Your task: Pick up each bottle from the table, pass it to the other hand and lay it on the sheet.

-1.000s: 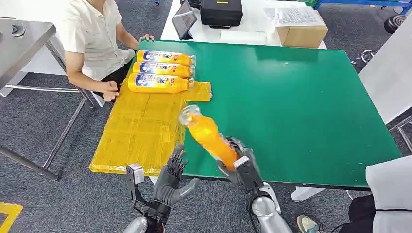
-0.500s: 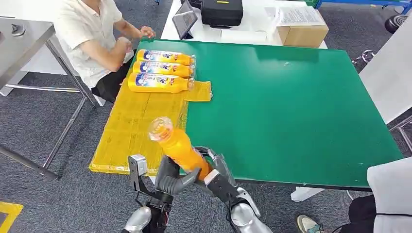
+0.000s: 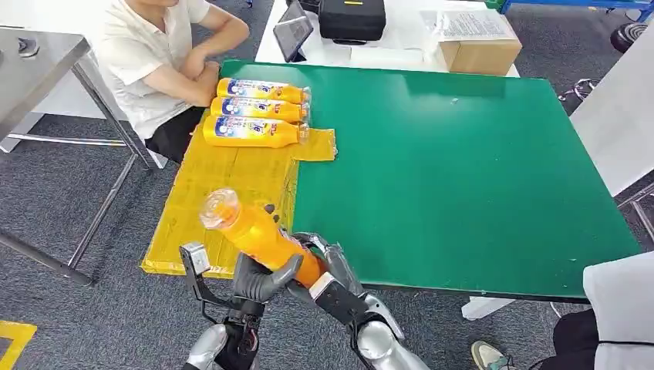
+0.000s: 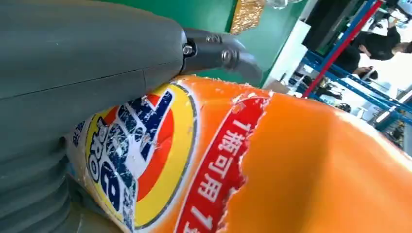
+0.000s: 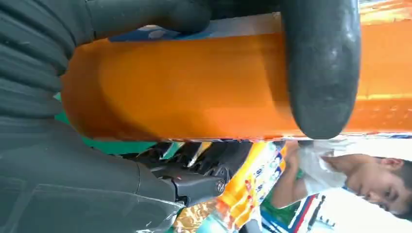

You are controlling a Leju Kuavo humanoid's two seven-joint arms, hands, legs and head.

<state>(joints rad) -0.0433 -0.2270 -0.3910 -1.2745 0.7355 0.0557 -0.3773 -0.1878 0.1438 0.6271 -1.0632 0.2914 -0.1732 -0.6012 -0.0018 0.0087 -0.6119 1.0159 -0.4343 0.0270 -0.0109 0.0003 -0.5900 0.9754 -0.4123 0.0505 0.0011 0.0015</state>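
An orange bottle [image 3: 258, 231] with a clear cap is tilted in the air over the near corner of the yellow sheet [image 3: 224, 193], cap pointing up and left. My right hand [image 3: 330, 270] grips its lower end, and a dark finger [image 5: 320, 73] wraps over the orange body [image 5: 204, 82]. My left hand [image 3: 258, 281] grips the bottle from below, its thumb across the body. The left wrist view has the label [image 4: 145, 160] pressed against that hand [image 4: 87, 63]. Three more orange bottles [image 3: 258, 112] lie side by side at the sheet's far end.
The green table [image 3: 463, 154] stretches to the right. A person [image 3: 154, 54] sits at the far left corner with arms folded. A grey metal table [image 3: 31, 62] stands to the left. A tablet [image 3: 293, 35], black case [image 3: 351, 19] and cardboard box [image 3: 478, 46] sit beyond.
My right hand carried the bottle left and nearer, from over the green table to the sheet's near corner. My left hand closed around it. The person drew both arms back and folded them.
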